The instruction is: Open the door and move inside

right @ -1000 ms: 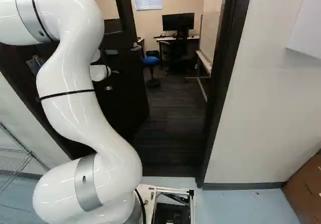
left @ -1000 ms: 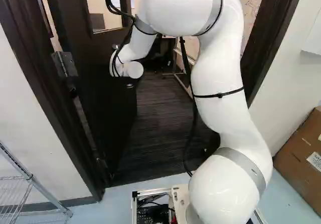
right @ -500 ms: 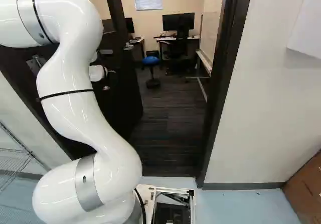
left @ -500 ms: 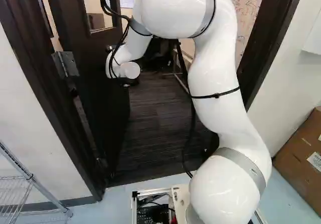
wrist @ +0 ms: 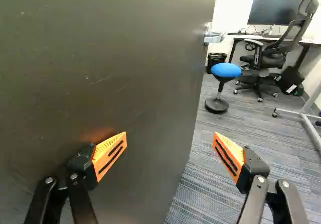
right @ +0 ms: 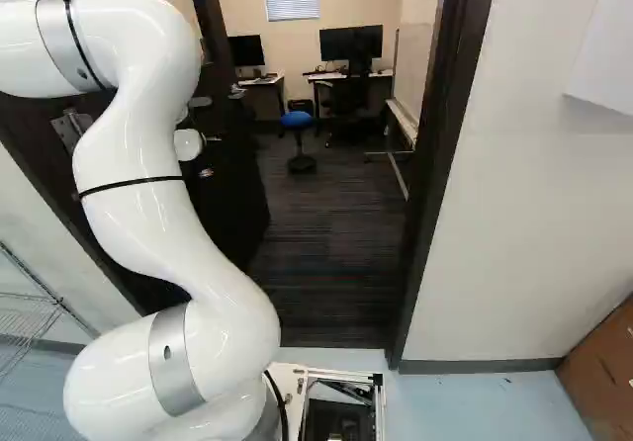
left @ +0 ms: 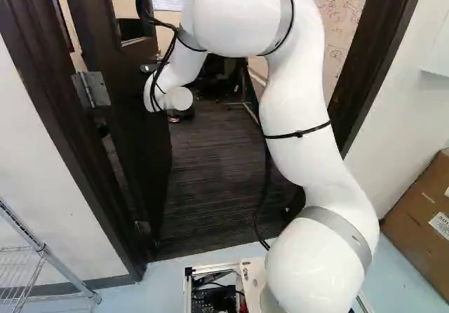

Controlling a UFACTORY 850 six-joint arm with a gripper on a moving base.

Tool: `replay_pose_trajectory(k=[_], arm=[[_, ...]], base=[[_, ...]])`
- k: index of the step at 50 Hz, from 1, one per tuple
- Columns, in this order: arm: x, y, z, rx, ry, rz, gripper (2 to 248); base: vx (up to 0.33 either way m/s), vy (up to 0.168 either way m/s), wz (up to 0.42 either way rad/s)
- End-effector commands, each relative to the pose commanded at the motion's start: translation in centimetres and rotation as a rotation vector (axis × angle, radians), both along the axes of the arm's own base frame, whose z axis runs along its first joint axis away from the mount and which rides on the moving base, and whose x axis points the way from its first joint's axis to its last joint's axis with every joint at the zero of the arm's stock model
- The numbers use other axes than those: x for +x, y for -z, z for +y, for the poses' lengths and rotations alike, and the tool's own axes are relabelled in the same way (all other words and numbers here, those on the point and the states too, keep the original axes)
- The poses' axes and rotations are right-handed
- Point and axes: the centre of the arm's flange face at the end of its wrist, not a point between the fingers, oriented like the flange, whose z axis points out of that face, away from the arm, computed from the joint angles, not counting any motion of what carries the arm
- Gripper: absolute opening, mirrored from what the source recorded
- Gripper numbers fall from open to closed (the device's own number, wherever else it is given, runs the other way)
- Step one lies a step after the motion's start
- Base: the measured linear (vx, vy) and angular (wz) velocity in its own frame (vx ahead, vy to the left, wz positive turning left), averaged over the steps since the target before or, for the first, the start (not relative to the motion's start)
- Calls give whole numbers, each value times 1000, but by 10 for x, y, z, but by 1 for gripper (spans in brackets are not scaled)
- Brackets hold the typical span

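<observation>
Pushing looks like your job now: your black, orange-tipped gripper (wrist: 170,135) is wide open and holds nothing, as a push needs no grip. The dark, flat door (wrist: 125,48) is right by one finger, partly open. Its silver metal handle (wrist: 213,37) is ahead. Past the other finger, striped gray carpet (wrist: 215,194) leads in.

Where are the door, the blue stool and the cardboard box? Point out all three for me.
Door (wrist: 110,58): wrist view, on its broad dark face.
Blue stool (wrist: 225,70): wrist view, on its round seat.
Cardboard box (left: 412,211): left base view, on its side, left of the white label.
</observation>
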Motion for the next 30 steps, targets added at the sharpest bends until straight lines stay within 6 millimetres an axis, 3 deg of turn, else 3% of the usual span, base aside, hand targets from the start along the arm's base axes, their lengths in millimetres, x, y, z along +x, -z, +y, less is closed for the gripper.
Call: replay_pose_trajectory(k=[30], arm=[[-2, 2, 27, -67, -138, -53, 247]], base=[[0, 0, 0]])
